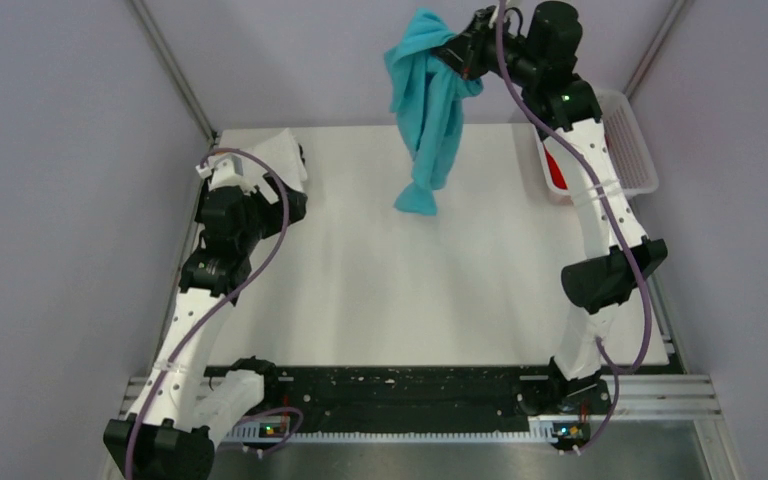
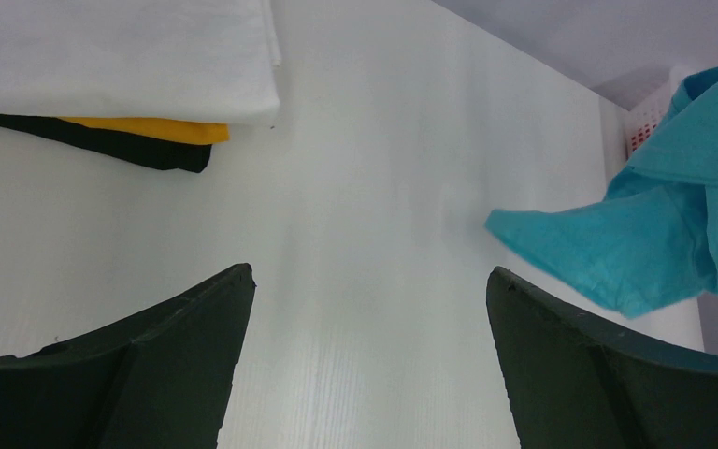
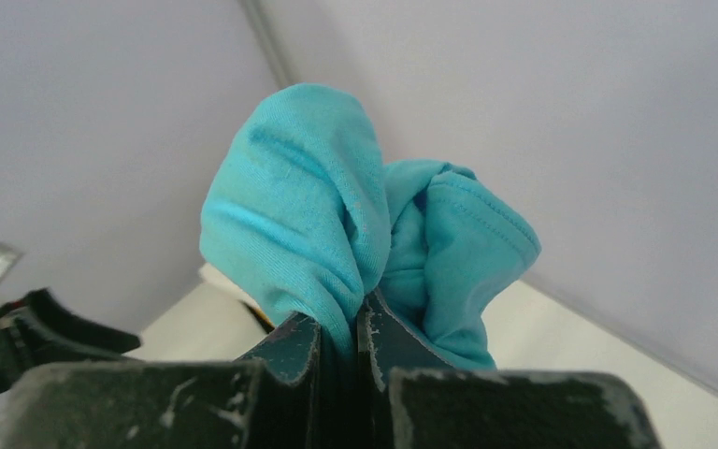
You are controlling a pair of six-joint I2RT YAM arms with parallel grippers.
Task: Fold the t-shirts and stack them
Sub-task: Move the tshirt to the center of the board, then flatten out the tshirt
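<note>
1. Clamped on a bunch of turquoise-blue t-shirt (image 3: 308, 196), the right gripper (image 3: 355, 323) is raised high above the far edge of the table (image 1: 380, 280); in the right wrist view its jaws are seen pressed nearly together with cloth pinched in the narrow gap.
2. From that grip the shirt (image 1: 425, 110) is hung down as a twisted, bunched strip, with its lower end over the surface near the middle of the far edge. Whether that end is touching the surface cannot be told. Sleeves and neck cannot be made out in the folds.
3. A white mesh basket (image 1: 632, 140) is placed at the far right corner. Inside it a patch of red t-shirt (image 1: 557, 170) is seen, most of it hidden by the right arm.
4. The left gripper (image 2: 369, 269) is held over the left part of the table with its jaws wide apart and nothing between them; only the two dark fingertips are caught at the lower edge of the left wrist view.
5. At the far left corner a folded stack is laid: a white t-shirt (image 2: 122, 56) on top, a yellow-orange t-shirt (image 2: 159, 129) under it, and a black t-shirt (image 2: 140, 150) at the bottom. Only thin edges of the lower two are shown, and the stack is cut off by the frame. In the top view it is partly covered by the left arm.
</note>
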